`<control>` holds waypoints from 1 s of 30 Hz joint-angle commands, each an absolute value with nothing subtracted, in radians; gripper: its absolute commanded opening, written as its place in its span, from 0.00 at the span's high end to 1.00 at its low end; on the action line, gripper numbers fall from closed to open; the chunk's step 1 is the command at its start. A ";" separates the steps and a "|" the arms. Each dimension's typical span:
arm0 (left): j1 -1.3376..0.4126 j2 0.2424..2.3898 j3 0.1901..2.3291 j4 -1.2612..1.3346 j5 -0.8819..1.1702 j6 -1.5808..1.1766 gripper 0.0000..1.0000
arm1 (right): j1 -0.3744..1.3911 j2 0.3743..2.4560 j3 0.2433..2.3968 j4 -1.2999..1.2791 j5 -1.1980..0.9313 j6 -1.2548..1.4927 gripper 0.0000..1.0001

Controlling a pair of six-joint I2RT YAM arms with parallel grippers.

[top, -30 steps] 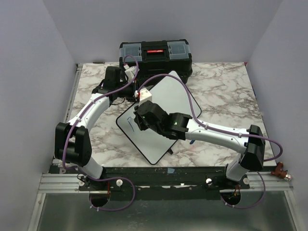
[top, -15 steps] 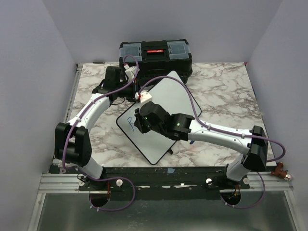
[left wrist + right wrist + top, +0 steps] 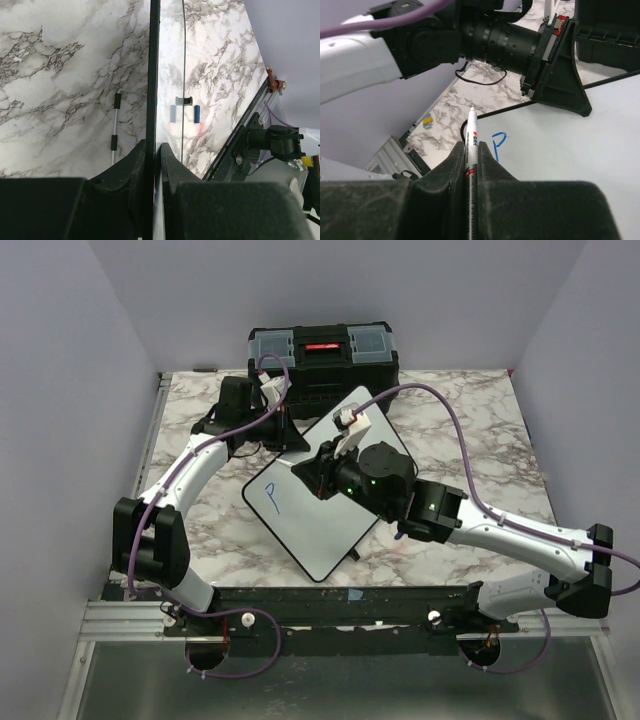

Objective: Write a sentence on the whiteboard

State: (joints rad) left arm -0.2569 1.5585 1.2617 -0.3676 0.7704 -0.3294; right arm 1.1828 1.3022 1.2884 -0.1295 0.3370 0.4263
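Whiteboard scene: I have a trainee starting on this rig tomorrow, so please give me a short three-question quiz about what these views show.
1. True or false: the left gripper is clamped on the edge of the whiteboard.
2. What does the right gripper hold? A) an eraser B) a marker C) a cable
3. Fill in: the only blue letter on the board is ___.
Key: 1 true; 2 B; 3 P.
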 commanded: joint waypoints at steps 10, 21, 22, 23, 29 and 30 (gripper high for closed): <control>-0.255 1.524 1.338 -0.357 0.734 -0.291 1.00 | 1.159 1.284 1.262 -0.252 0.413 0.387 0.99; -0.255 1.526 1.298 -0.334 0.733 -0.304 1.00 | 1.155 1.224 1.142 -0.198 0.452 0.367 0.99; -0.255 1.525 1.296 -0.332 0.733 -0.305 1.00 | 1.156 1.227 1.136 -0.188 0.445 0.369 0.99; -0.255 1.527 1.296 -0.331 0.732 -0.305 1.00 | 1.157 1.228 1.130 -0.177 0.439 0.370 0.99; -0.255 1.537 1.310 -0.341 0.724 -0.302 1.00 | 1.141 1.229 1.111 -0.147 0.393 0.372 0.99; -0.255 1.539 1.315 -0.341 0.719 -0.302 1.00 | 1.137 1.240 1.118 -0.159 0.379 0.372 0.99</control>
